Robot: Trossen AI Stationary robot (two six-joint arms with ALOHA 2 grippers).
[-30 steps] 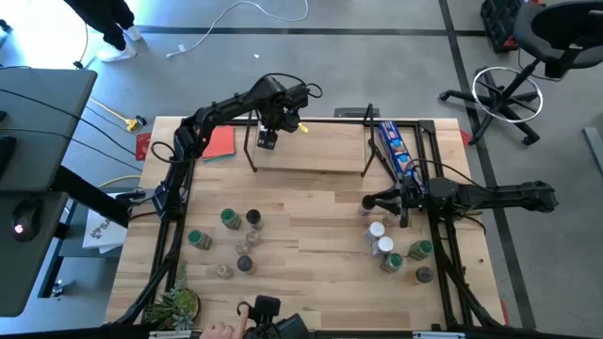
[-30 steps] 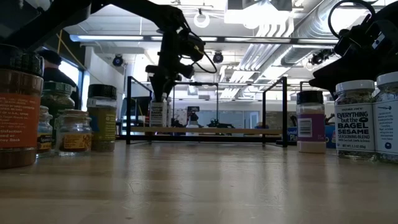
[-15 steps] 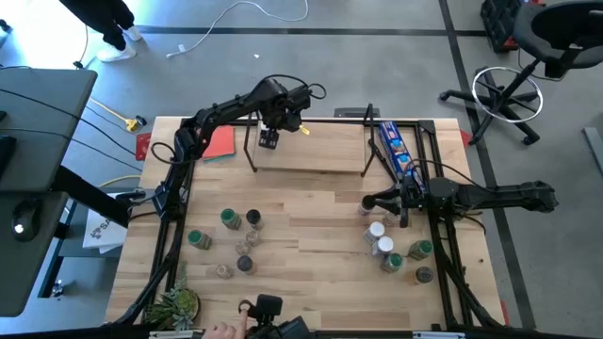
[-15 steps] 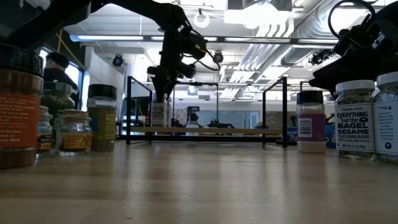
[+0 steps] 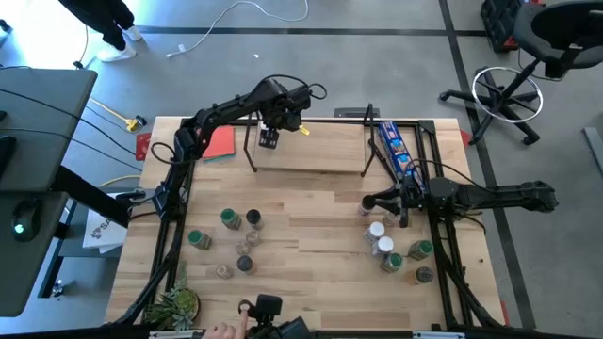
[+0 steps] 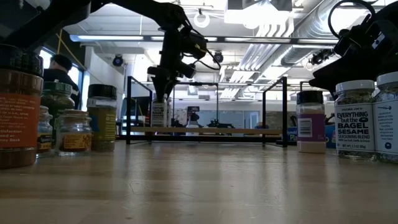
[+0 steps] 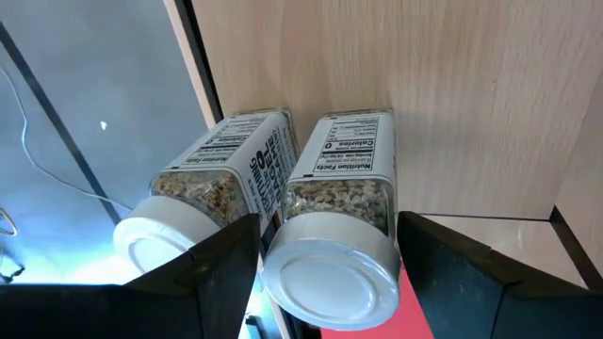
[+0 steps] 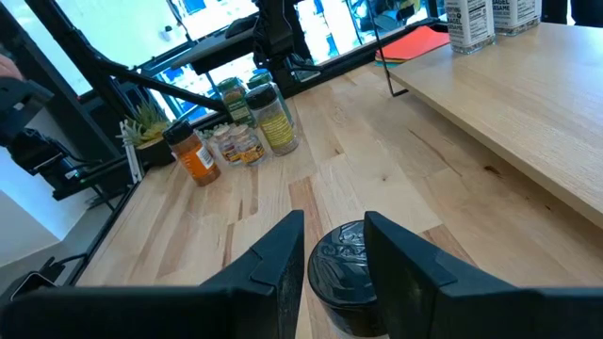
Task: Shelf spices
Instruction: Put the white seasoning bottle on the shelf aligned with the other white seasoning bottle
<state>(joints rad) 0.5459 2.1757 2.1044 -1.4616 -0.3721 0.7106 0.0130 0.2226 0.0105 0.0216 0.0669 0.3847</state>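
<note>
**A:** Start at the left of the high view. What sits there?

**B:** A loose cluster of spices (image 5: 231, 240) at lower left, all upright on the table (image 5: 311, 235), well apart from the shelf (image 5: 309, 149) at upper centre.

**A:** And the left gripper (image 5: 268, 137)?

**B:** Over the shelf's left end. In its wrist view the fingers stand either side of a white-lidded jar (image 7: 334, 226), lid toward the camera, long axis running away from the jaws. The jaws are wide around it; whether they press it or have let go I cannot tell. A second white-lidded jar (image 7: 203, 202) stands touching it, outside one finger.

**A:** So the shelf holds two jars?

**B:** Two show, both upright on its board at the left end; the rest of the board looks bare.

**A:** Moving right?

**B:** The right gripper (image 5: 369, 203) is right of centre, just above another group of jars (image 5: 396, 250) at lower right. Its wrist view shows narrow jaws straddling a dark-lidded jar (image 8: 344, 273) just ahead, axis vertical; a firm grip I cannot confirm.

**A:** Which arm serves which jars?

**B:** Judging by reach, each is nearer its own cluster.
</note>
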